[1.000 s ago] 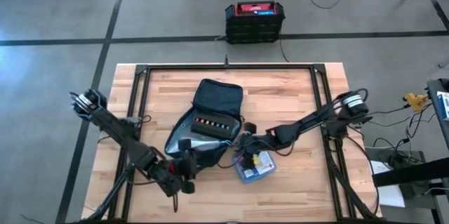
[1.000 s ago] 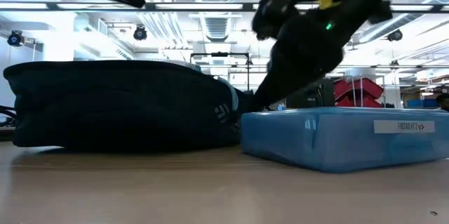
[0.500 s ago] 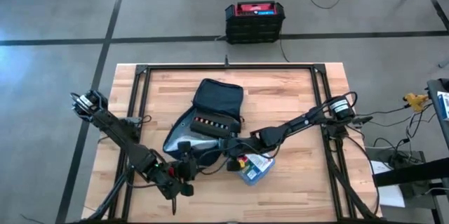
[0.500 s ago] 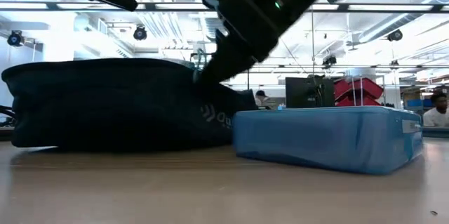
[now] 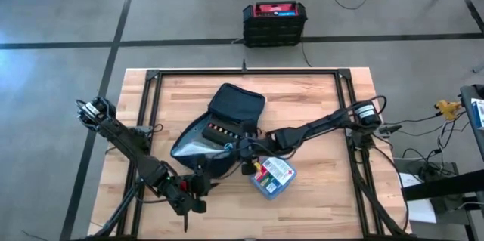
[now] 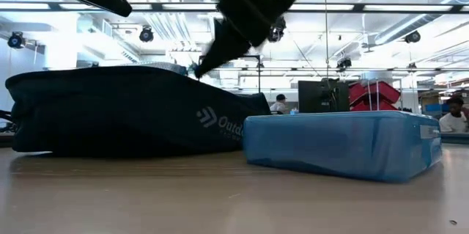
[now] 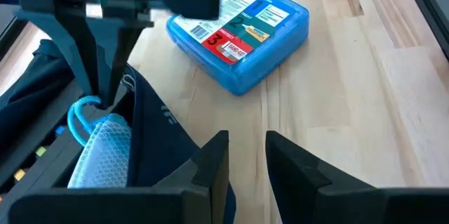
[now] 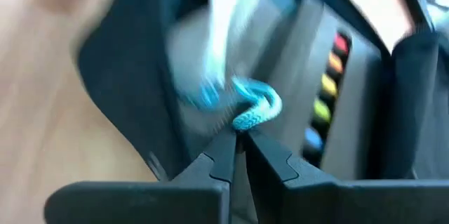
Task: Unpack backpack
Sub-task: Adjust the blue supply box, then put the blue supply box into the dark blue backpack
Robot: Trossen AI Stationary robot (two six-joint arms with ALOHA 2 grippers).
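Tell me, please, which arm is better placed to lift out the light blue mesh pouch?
The right: its gripper is already pinched on the light blue cord loop inside the dark navy fabric backpack. The left gripper waits open beside it.

Wooden table (image 5: pixel 310 105) (butcher-block); backpack (image 5: pixel 227 120) and blue box (image 5: pixel 274 177) lie on it.

**benchrat:** both arms are matte black, thin boxy links with chunkier joint housings. The right arm (image 5: pixel 325 126) has a round silver-white cap at its base joint and loose black cables trailing off it.

**servo_sam:** yep, the left arm (image 5: pixel 128 146) has the same pale cap. Left pincer (image 7: pixel 245 164) has flat, squared black fingers on a black crossbar. Right pincer (image 8: pixel 238 155) looks the same, tapered tips.
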